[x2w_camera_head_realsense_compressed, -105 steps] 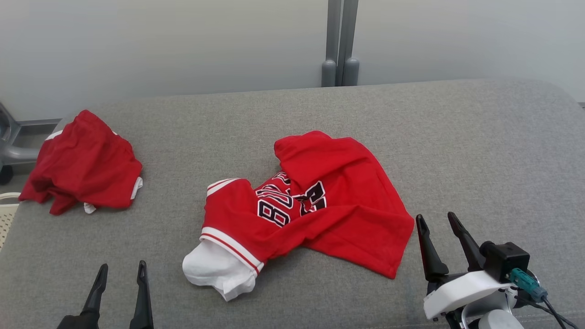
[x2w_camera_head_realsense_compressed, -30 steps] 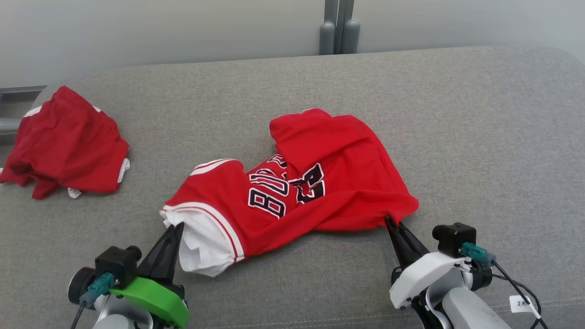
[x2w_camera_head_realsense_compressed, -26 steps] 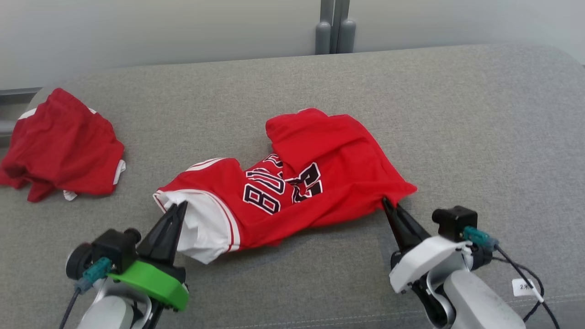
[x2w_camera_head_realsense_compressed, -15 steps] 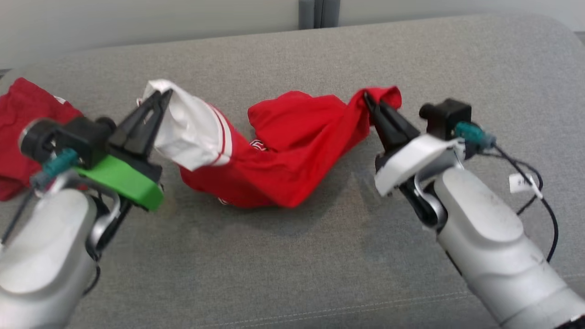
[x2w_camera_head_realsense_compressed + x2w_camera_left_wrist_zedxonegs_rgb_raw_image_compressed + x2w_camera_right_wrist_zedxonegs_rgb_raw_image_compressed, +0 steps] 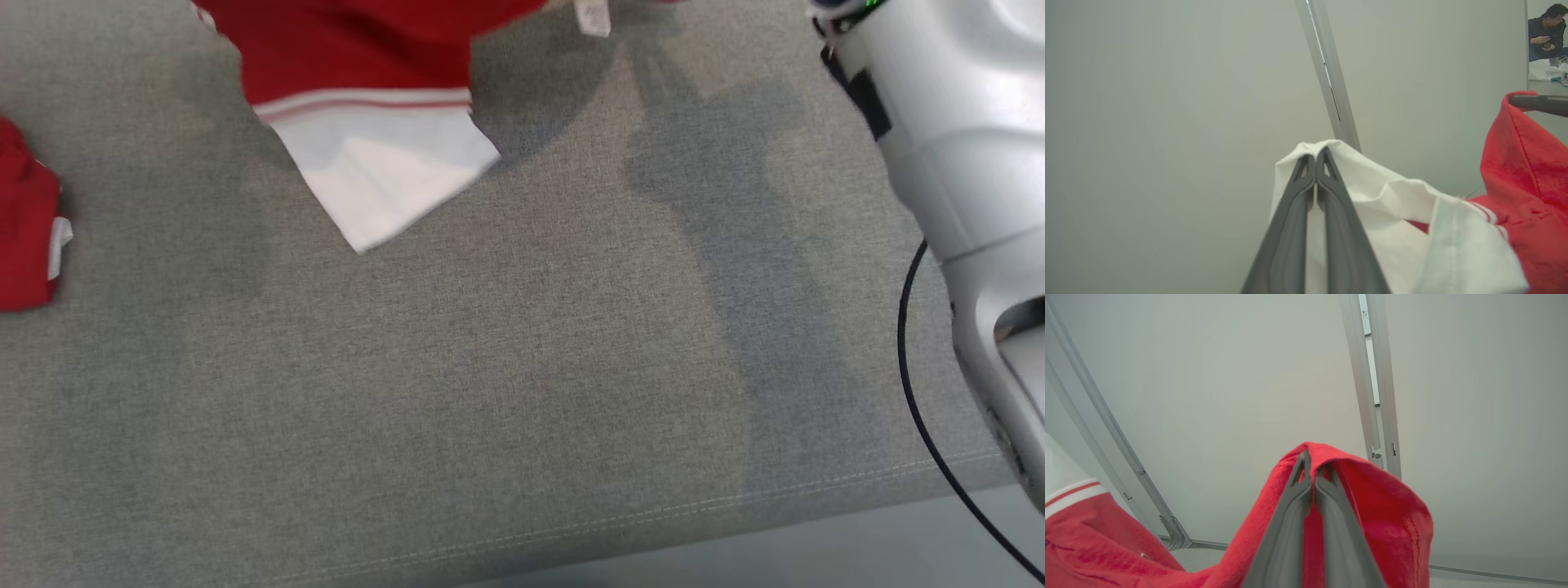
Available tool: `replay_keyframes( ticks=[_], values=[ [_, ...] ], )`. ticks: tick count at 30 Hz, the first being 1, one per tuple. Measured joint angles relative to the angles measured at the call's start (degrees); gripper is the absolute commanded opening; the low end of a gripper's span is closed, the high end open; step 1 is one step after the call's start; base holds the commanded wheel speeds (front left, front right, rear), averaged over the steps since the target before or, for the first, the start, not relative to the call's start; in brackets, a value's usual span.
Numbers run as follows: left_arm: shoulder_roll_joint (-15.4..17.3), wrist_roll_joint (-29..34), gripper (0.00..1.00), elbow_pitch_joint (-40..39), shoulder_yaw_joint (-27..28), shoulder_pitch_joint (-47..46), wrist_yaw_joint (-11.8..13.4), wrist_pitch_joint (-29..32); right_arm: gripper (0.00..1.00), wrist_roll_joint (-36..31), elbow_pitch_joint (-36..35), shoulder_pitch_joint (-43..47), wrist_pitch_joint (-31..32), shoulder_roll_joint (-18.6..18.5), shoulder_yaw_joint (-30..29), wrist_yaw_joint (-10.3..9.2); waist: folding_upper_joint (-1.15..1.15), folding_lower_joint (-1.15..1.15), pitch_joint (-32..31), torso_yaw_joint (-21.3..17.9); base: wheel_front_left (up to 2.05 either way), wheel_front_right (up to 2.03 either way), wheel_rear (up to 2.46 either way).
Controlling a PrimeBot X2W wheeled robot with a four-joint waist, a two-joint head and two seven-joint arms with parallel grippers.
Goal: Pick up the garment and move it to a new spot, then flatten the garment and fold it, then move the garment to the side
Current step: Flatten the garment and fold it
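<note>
Head view: the garment (image 5: 367, 82) is hanging, apparently clear of the grey bench (image 5: 522, 367), toward its far edge. Left wrist view: the left gripper (image 5: 1315, 153) is pinching its white part. Right wrist view: the right gripper (image 5: 1312, 457) is clamping a red edge, sharing the load for carrying.

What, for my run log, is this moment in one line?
jersey: hanging above couch | left gripper: shut on jersey, white part | right gripper: shut on jersey, red part | stage: pickup

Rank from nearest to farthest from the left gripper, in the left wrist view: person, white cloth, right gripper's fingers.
1. white cloth, in its grip.
2. right gripper's fingers, far right, on red cloth.
3. person, top right, background.
</note>
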Motion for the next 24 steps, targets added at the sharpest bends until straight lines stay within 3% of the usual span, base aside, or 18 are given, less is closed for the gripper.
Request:
replay_keyframes(
  ticks=[4, 14, 24],
  values=[
    [-0.57, -1.63, 0.0, 4.59, -1.97, -8.87, 0.0, 0.32, 0.0, 1.69, 6.27, -8.56, -0.94, 0.52, -1.99, 0.0, 0.0, 0.0, 3.2, -0.59, 0.0, 0.0, 0.0],
    [-5.81, -1.48, 0.0, 16.58, -4.41, -25.9, 0.0, -2.6, 0.0, -3.82, 18.79, -25.08, -5.27, -2.6, -2.54, 0.0, 0.0, -0.01, 7.15, -0.29, 0.0, 0.0, 0.0],
    [-9.09, -0.7, 0.0, 23.1, -5.38, -29.83, 0.0, -7.71, 0.0, -5.15, 20.14, -28.14, -6.93, -2.61, -3.61, 0.0, 0.0, -0.01, 11.33, 0.48, 0.0, 0.0, 0.0]
  ],
)
